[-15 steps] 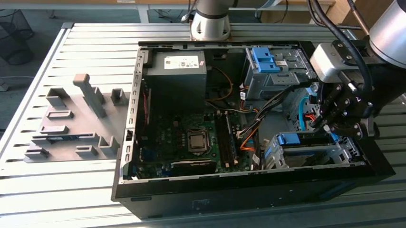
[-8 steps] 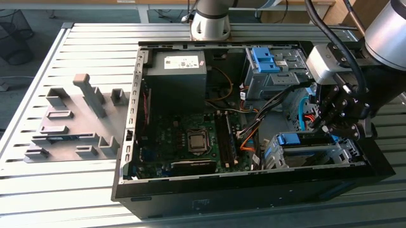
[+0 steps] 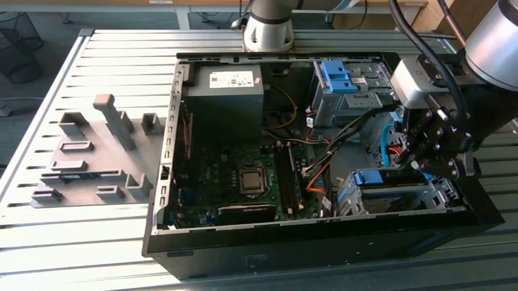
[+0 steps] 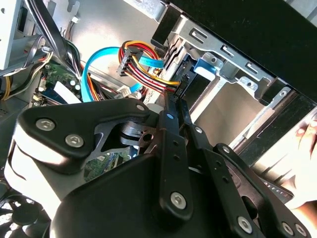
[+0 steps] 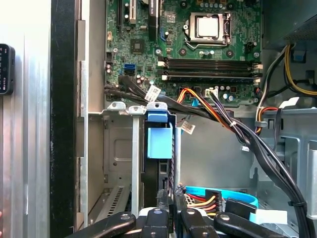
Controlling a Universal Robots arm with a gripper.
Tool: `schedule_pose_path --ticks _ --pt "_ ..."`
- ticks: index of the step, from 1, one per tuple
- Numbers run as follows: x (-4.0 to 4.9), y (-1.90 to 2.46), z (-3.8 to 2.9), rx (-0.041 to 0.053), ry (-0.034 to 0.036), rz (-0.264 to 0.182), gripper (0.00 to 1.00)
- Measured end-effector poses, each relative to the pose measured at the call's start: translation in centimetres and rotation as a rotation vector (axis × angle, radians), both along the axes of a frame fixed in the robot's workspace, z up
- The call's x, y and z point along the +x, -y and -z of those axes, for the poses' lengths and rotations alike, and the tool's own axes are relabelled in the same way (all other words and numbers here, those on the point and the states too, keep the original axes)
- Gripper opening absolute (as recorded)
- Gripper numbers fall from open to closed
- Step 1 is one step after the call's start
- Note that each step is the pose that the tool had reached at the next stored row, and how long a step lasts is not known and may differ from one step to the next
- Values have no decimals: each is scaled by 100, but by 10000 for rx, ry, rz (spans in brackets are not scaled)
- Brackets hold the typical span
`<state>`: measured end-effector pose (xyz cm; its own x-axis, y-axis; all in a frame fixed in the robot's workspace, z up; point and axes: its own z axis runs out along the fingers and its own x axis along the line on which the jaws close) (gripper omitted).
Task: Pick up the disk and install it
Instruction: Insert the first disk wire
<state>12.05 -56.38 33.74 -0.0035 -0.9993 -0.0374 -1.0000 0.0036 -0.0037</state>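
where the open computer case (image 3: 174,182) lies on the worktop (image 3: 97,236), the tool (image 3: 427,162) (fingers closed on something thin) hovers by the disk (image 3: 380,177) seated in its bay.

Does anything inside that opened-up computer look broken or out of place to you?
Nothing looks damaged. The open black computer case lies on its side with loose coloured cables draped across it, and the black gripper hangs over the grey metal drive cage holding a blue plastic carrier.
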Motion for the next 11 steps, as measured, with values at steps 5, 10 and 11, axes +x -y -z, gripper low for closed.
schedule_pose_path --ticks 5,10,11 --pt "1 1 16 -1 2 59 16" --pt "-5 1 25 -1 3 68 16" --pt "-5 1 28 -2 3 69 16"
